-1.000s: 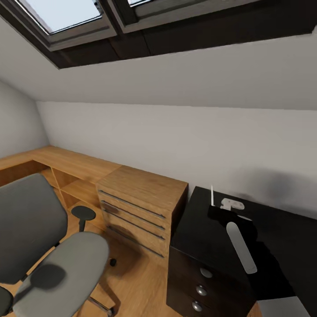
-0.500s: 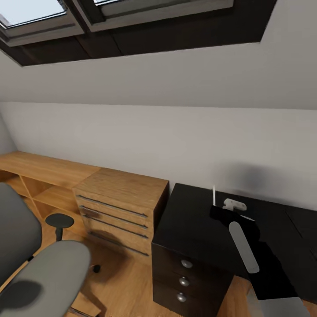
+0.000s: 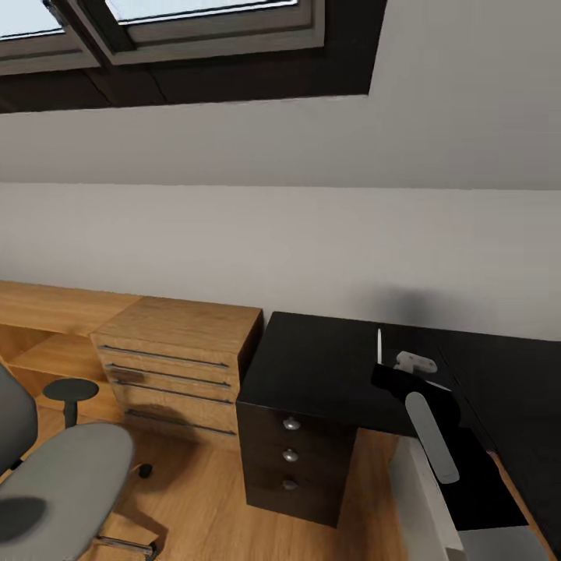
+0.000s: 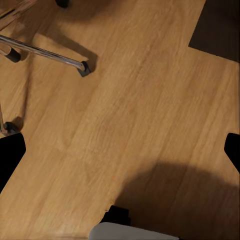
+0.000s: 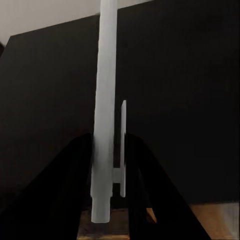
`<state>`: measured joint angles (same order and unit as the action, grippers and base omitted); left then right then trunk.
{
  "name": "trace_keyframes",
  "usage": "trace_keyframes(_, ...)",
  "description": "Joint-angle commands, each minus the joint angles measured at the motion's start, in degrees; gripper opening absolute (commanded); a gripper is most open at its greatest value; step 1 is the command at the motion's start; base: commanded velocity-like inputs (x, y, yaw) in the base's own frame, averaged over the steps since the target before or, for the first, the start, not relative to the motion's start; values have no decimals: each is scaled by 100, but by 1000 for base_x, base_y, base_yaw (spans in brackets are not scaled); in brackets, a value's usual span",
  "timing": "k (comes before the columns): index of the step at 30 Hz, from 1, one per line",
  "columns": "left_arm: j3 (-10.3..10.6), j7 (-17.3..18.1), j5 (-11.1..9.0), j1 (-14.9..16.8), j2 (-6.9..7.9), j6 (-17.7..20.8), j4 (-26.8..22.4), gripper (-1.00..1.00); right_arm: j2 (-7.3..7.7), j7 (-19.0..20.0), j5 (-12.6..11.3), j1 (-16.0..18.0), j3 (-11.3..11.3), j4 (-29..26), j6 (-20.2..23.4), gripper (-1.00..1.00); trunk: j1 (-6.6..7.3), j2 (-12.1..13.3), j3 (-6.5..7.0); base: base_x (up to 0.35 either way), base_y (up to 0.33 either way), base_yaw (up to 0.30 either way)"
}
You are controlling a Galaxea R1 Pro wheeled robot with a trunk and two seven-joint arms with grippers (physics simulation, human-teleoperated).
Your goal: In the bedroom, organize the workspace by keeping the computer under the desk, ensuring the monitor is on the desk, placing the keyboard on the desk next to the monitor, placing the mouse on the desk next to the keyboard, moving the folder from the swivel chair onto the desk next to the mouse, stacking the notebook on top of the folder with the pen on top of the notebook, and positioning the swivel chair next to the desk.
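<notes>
- Far left, the swivel chair (image 3: 58, 475) stands on the plank floor (image 3: 202, 506), seat low in the head view.
- Next along, a light wooden cabinet (image 3: 175, 354) sits against the wall.
- Then the counter (image 3: 327, 366), black top and drawers.
- Right gripper (image 3: 382, 366) is pinching the pen (image 5: 105, 110), its long axis upright above the counter.
- Left gripper (image 4: 120, 147) hangs spread over the floor.
</notes>
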<state>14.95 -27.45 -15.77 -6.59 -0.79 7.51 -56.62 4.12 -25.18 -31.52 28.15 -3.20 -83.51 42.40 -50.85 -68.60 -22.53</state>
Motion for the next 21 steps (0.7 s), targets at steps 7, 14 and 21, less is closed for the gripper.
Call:
trace_keyframes(7,-150,-30,-34,-2,8,20,-16,100,9,-57,-63,7,-14,-11,5,-100,2,-4,-6,-126,-26,-230)
trace_keyframes(14,-271,-11,-38,-2,9,20,-16,100,10,-57,-57,6,-8,-12,-2,-100,2,-4,-6,-18,-4,-44)
trace_keyframes(21,-282,-6,-40,-5,1,22,-7,100,380,-16,-58,6,48,65,-4,-100,2,-4,-2,-1,0,-134)
